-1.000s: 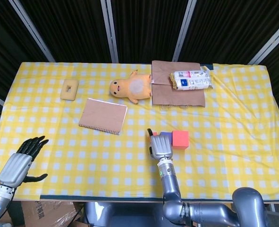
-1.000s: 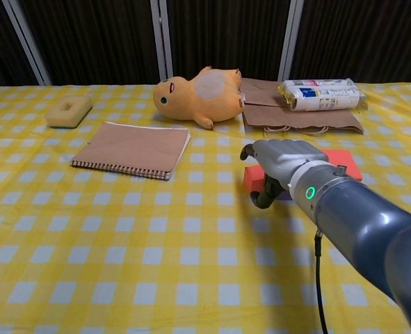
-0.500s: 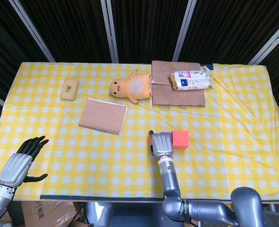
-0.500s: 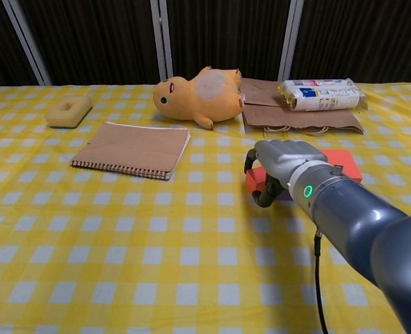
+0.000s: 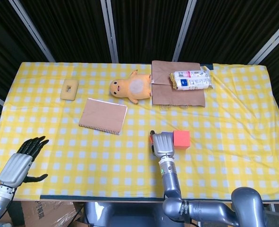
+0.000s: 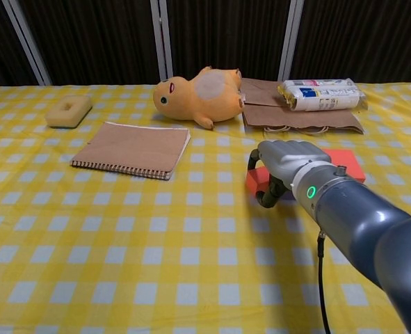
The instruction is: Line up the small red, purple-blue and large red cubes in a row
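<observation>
My right hand [image 5: 163,144] lies knuckles-up on the table, right of centre near the front. In the chest view its thumb and a curled finger wrap the small red cube [image 6: 255,182], gripping it at the hand's left side. Only a sliver of the purple-blue cube [image 6: 286,197] shows beneath the right hand [image 6: 286,163]; the head view shows a sliver too. The large red cube [image 5: 181,139] stands directly right of the hand, touching it, and is seen behind the wrist as the large red cube [image 6: 346,164]. My left hand [image 5: 19,163] hovers over the front-left table edge, fingers spread, holding nothing.
A brown notebook [image 5: 103,116] lies left of centre. Behind it are a yellow plush toy [image 5: 130,88] and a yellow sponge [image 5: 69,89]. A packet [image 5: 191,80] rests on brown paper [image 5: 177,97] at the back.
My right hand has slid a little to the right with the small red cube, covering the purple-blue cube and nudging the large red cube rightward. The left hand has not moved.
</observation>
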You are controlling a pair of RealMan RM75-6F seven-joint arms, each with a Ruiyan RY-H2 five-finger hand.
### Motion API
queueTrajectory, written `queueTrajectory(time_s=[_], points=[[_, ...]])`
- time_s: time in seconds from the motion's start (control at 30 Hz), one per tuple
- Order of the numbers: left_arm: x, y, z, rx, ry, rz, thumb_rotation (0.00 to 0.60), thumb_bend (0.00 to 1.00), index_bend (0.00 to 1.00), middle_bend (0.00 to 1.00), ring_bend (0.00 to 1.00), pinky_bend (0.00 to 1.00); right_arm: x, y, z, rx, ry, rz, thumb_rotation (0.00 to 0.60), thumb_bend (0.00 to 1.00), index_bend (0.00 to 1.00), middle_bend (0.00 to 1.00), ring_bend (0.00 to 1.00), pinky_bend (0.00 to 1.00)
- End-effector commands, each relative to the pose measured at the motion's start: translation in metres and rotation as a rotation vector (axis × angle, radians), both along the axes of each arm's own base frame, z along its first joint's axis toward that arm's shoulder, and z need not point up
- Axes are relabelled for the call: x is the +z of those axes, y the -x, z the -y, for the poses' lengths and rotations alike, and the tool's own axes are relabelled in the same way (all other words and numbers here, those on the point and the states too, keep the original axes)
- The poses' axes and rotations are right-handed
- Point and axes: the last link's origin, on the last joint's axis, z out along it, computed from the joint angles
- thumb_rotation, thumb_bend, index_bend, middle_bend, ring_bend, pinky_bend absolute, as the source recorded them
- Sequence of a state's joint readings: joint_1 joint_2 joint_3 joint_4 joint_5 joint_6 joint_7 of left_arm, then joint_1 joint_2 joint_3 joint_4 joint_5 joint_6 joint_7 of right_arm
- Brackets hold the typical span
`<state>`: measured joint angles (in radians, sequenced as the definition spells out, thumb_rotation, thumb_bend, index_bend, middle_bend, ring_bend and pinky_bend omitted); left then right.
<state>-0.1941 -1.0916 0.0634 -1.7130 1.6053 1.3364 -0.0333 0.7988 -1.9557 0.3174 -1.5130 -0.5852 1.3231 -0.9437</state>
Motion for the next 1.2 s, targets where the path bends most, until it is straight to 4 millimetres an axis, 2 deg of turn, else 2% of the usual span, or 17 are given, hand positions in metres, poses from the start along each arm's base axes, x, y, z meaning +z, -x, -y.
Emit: queueTrajectory(time_s=[0.03,0.13,0.47,0.73,1.2], points=[[0.0,0.0,0.0,0.0,0.0,0.0,0.6,0.0,0.0,0.0,0.0,0.0,-0.001,0.0,-0.004,-0.001,-0.004,-0.012,0.6,0.52,0.29,1.0,1.0,1.0],[0.0,0.0,0.0,-0.001,0.001,0.001,0.6,0.0,0.0,0.0,0.0,0.0,-0.001,0.001,-0.008,-0.001,-0.007,-0.024,0.6,0.52,0.27,1.0,1.0,1.0],[0.0,-0.001,0.0,-0.005,0.001,0.002,0.6,0.0,0.0,0.0,0.0,0.0,-0.001,-0.009,-0.017,0.018,-0.025,0.013,0.6,0.52,0.13,1.0,1.0,1.0],[0.0,0.0,0.001,-0.006,0.0,0.002,0.6,0.0,0.0,0.0,0.0,0.0,0.002,-0.019,-0.02,0.048,-0.021,0.023,0.6,0.52,0.11,1.0,1.0,1.0],[0.0,-0.001,0.001,-0.006,0.001,0.001,0.6,0.0,0.0,0.0,0.0,0.0,0.004,-0.015,-0.025,0.034,-0.046,-0.112,0.6,0.52,0.11,1.0,1.0,1.0]])
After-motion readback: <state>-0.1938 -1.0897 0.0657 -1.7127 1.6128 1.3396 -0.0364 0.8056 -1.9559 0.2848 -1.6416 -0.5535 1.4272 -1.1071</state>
